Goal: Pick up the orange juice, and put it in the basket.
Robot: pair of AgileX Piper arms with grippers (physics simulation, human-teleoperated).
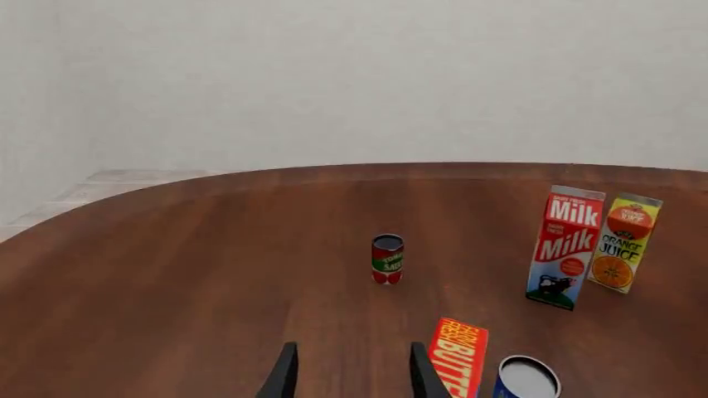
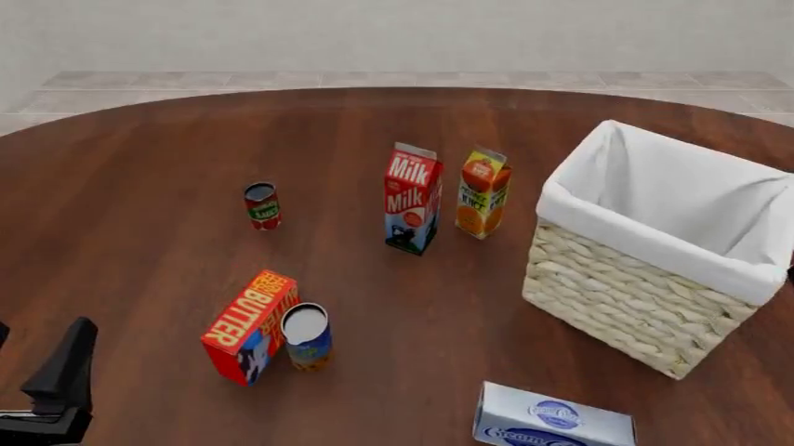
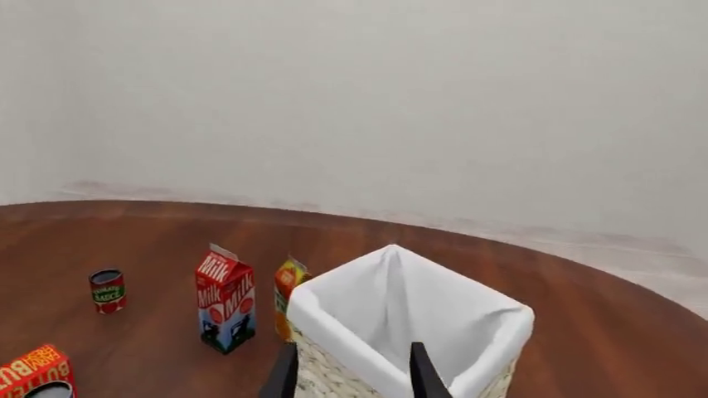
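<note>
Cartons, cans and boxes crowd the brown table (image 2: 149, 121). Nearest the arms, a white and blue box (image 2: 552, 418) lies flat at the front edge. The left gripper (image 1: 351, 371) hangs low at the front left, fingers parted and empty. Just ahead of it a butter box (image 2: 247, 325) stands touching a blue can (image 2: 305, 336). The right gripper (image 3: 351, 371) hovers beside the basket (image 2: 645, 307) on the right, fingers likewise apart, holding nothing. Further on, the orange juice (image 2: 482, 193) stands upright, just beside the milk carton (image 2: 412, 197) on its left and near the basket's far left corner. A small red can (image 2: 262, 205) stands well apart to the left.
</note>
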